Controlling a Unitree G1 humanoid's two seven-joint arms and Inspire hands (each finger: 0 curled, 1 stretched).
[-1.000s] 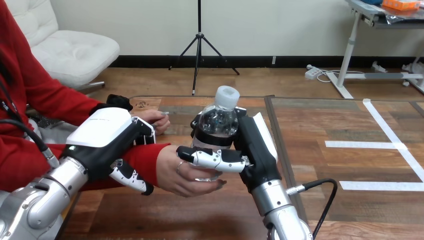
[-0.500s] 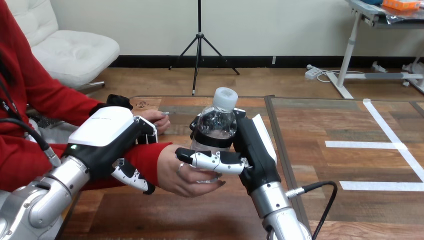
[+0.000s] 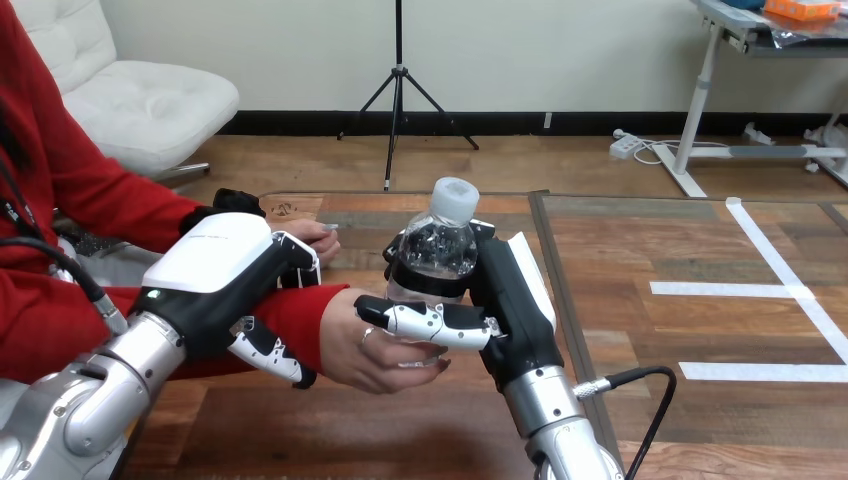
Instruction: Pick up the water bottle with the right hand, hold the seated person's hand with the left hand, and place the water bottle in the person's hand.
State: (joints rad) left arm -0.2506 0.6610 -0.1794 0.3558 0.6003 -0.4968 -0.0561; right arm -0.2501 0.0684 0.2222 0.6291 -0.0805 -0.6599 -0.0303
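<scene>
bottle: upright, clear, white cap; base in the person's hand
right hand: curled round the bottle's middle, thumb across its front
person's hand: palm up, cupped under the bottle, above the surface
left hand: fingers wrapped round the red-sleeved wrist, just behind that hand
person's other hand: farther back, behind the left hand

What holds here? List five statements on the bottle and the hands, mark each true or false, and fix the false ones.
1. The right hand is curled round the water bottle. True.
2. The water bottle lies on its side. False: it stands upright in the right hand.
3. The left hand grips the person's wrist at the red sleeve. True.
4. The bottle is uncapped. False: a white cap is on.
5. The person's hand is far from the bottle. False: it cups the bottle's base.
</scene>
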